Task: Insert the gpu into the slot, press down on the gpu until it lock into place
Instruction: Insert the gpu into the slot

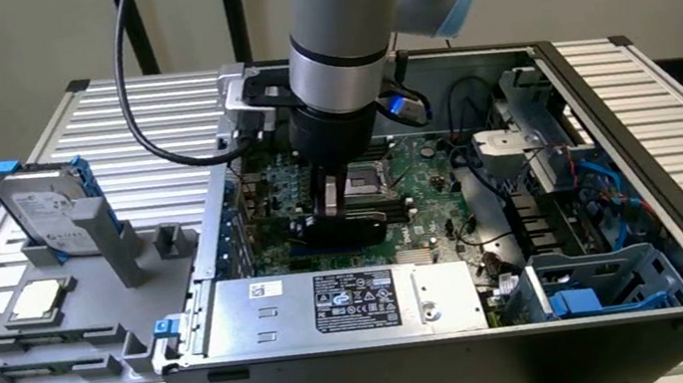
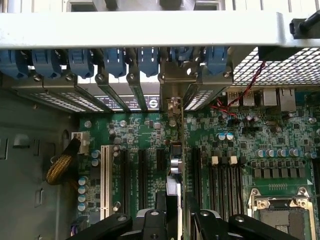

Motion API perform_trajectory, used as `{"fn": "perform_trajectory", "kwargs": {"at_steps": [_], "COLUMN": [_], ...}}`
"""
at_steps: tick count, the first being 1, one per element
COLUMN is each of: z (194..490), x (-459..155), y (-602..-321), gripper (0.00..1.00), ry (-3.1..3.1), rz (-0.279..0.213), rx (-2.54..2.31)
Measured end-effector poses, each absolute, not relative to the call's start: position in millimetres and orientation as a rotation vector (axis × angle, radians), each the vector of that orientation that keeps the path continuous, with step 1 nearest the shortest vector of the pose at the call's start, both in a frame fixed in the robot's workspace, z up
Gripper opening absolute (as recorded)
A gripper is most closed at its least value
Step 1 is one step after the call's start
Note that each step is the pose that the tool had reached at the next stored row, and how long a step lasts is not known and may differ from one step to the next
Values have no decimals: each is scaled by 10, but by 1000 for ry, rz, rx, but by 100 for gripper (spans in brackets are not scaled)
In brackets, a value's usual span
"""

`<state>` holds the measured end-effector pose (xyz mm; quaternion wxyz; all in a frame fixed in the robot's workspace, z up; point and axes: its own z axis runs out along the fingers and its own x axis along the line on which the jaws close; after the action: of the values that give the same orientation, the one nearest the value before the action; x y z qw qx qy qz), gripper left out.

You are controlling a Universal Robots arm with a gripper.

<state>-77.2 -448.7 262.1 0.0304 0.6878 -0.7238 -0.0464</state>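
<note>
The gpu [image 1: 344, 227], a flat black card, stands on edge over the green motherboard [image 1: 431, 209] inside the open computer case. My gripper [image 1: 347, 211] comes straight down onto it and is shut on its upper edge. In the wrist view the gpu [image 2: 173, 165] shows edge-on between my fingers [image 2: 152, 225], its metal bracket [image 2: 172, 82] against the case's rear wall. My gripper [image 2: 175, 222] sits over the card's middle. A sliver of the blue slot [image 1: 323, 250] shows right under the card; the rest is hidden beneath it.
A silver power-supply box [image 1: 344, 302] lies along the case's near wall. The processor socket [image 2: 282, 215] and black memory strips [image 2: 225, 182] flank the card, with a white slot [image 2: 105, 180] on the other side. A hard drive [image 1: 50, 207] stands on a grey fixture outside the case.
</note>
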Motion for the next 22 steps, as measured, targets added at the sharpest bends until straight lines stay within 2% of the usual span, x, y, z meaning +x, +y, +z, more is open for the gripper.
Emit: {"fn": "perform_trajectory", "kwargs": {"at_steps": [22], "z": [2638], "x": [-771], "y": [-4482], "gripper": [26], "ry": [-2230], "rz": [-148], "rx": [2119]}}
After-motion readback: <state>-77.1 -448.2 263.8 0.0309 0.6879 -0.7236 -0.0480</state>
